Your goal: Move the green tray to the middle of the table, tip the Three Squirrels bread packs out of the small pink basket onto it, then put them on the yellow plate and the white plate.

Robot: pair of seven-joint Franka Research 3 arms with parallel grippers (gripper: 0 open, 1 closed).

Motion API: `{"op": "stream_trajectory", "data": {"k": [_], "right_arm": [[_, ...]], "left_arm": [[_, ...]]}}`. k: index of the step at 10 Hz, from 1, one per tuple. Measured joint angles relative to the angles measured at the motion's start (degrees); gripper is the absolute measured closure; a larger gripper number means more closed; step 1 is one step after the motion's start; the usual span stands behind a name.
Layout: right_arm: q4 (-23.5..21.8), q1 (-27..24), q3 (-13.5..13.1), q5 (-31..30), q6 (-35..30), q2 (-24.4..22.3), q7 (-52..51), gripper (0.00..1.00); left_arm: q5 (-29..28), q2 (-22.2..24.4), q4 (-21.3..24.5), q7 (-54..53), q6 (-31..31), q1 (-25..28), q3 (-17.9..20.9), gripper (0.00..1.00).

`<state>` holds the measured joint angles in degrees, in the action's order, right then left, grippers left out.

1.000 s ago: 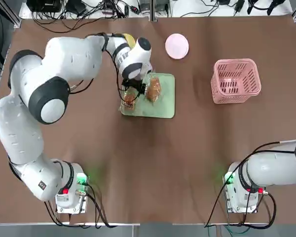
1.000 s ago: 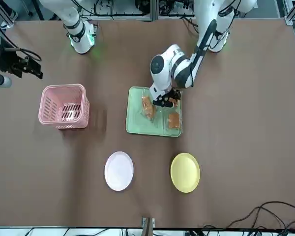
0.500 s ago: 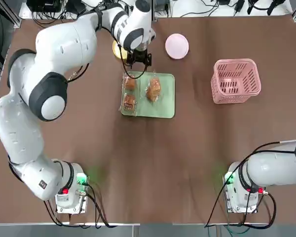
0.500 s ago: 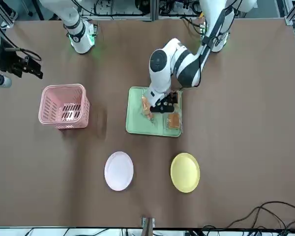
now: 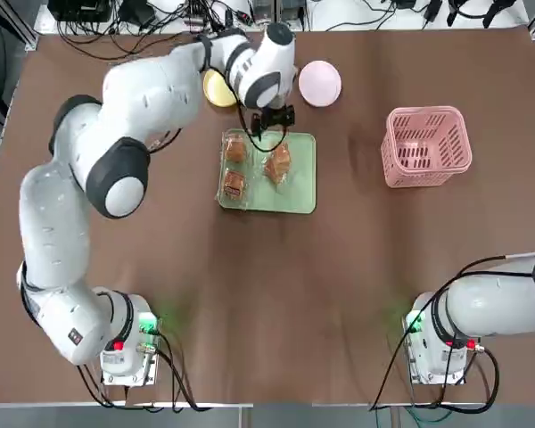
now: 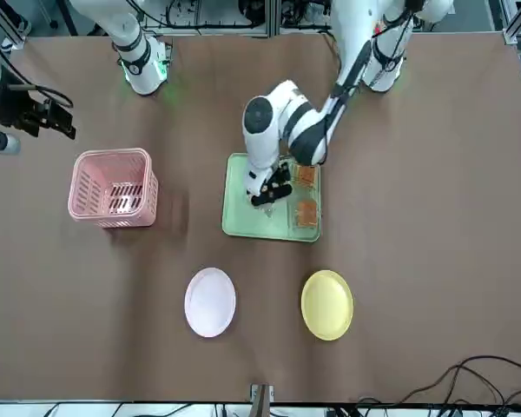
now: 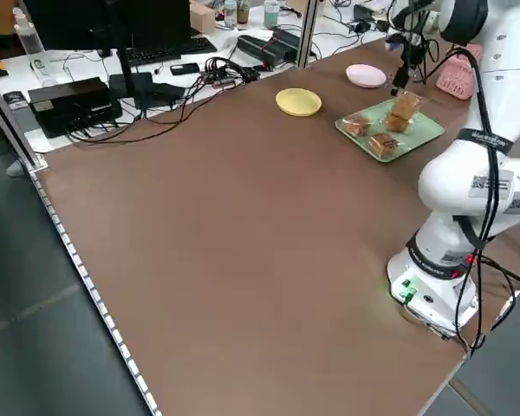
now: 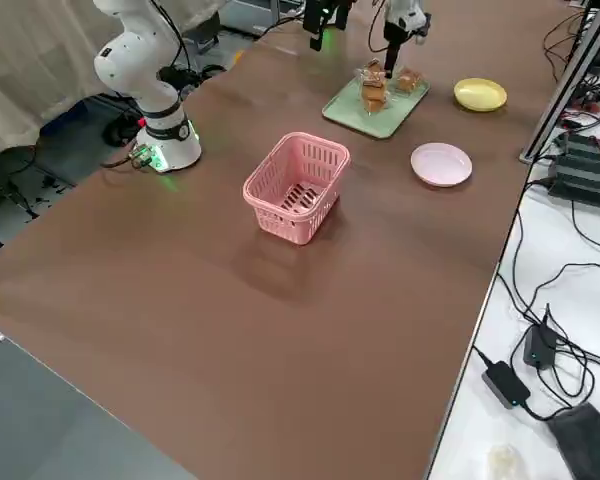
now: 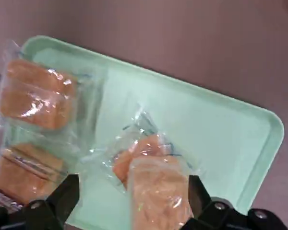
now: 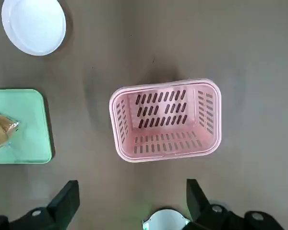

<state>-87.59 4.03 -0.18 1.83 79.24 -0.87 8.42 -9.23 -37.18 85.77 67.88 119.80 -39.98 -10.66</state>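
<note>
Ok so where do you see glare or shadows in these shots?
Left wrist view: glints on the wrappers of the bread packs. Right wrist view: soft dark shadows beside the green tray and behind the small pink basket. Top view: faint green glow on the table near each arm's base.

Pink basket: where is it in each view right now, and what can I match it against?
Top: the pink basket, upper right.
Front: left, above middle.
Left side: top right, partly behind the arm.
Right side: above middle.
Left wrist: not in it.
Right wrist: centre, slightly high.
Shared landmark, every view: the green tray.
</note>
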Motion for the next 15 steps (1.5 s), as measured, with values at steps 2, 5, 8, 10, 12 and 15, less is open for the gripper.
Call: {"op": "stream_trajectory", "data": {"k": [2,5,8,10,12,15], "right_arm": [[0.0,-0.2,-0.1,0.0,-0.4,0.0,0.0,0.01],[0.0,-0.4,-0.2,0.0,-0.7,0.0,0.0,0.01],[0.0,-0.5,-0.2,0.0,-1.0,0.0,0.0,0.01],[0.0,-0.5,-0.2,0.0,-1.0,0.0,0.0,0.01],[0.0,-0.5,-0.2,0.0,-1.0,0.0,0.0,0.01],[0.0,-0.6,-0.2,0.0,-1.0,0.0,0.0,0.01]], "left_arm": [[0.0,-1.5,-0.2,2.1,1.7,-1.0,0.0,0.0],[0.0,-2.8,-0.2,3.5,2.2,-2.6,0.0,0.0],[0.0,-3.8,-0.2,3.6,2.3,-3.0,0.0,0.19],[0.0,-3.8,-0.5,3.6,2.4,-3.0,0.0,0.5],[0.0,-3.8,-1.6,3.6,2.6,-4.0,-0.1,0.54],[0.0,-4.7,-5.4,4.7,2.7,-7.7,-0.2,0.54]]}}
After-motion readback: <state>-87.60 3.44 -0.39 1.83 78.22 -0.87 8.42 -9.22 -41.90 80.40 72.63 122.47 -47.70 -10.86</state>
